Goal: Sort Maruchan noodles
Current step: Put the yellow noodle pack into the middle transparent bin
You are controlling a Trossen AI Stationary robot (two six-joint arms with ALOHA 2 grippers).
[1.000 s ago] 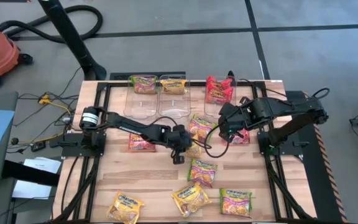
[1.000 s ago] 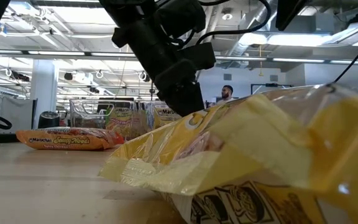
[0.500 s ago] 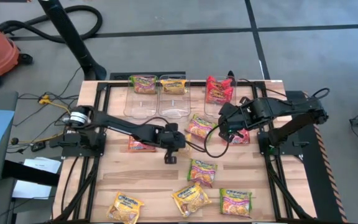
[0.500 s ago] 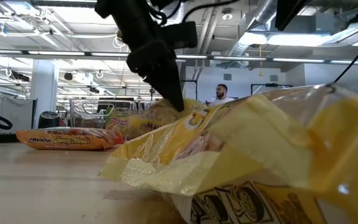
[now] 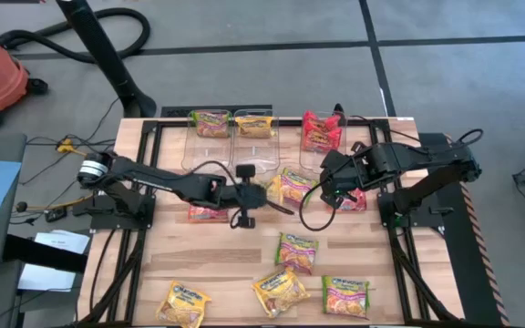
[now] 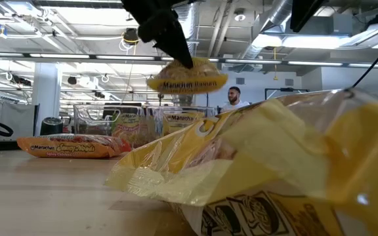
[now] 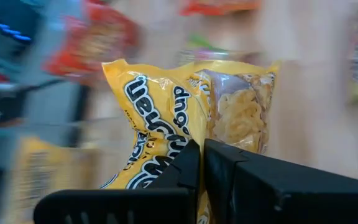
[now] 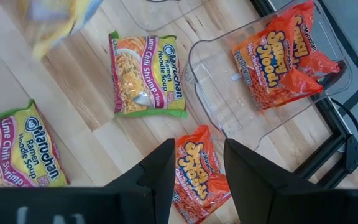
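Above the table, the left gripper [image 7: 201, 163] pinched a yellow packet [image 7: 191, 118]; bins [image 5: 259, 155] held few, most packets [image 5: 296, 251] remained.

Left gripper [image 6: 190, 64] up high, jaws pinched on yellow packet [image 6: 188, 78], lifted clear of worktop [image 6: 51, 196]. Big yellow packet [image 6: 274, 170] fills foreground at right. Red-orange packet [image 6: 67, 146] lies flat at left. Clear bins [image 6: 104, 121] w/ packets behind. Person [image 6: 233, 98] in bkgd.
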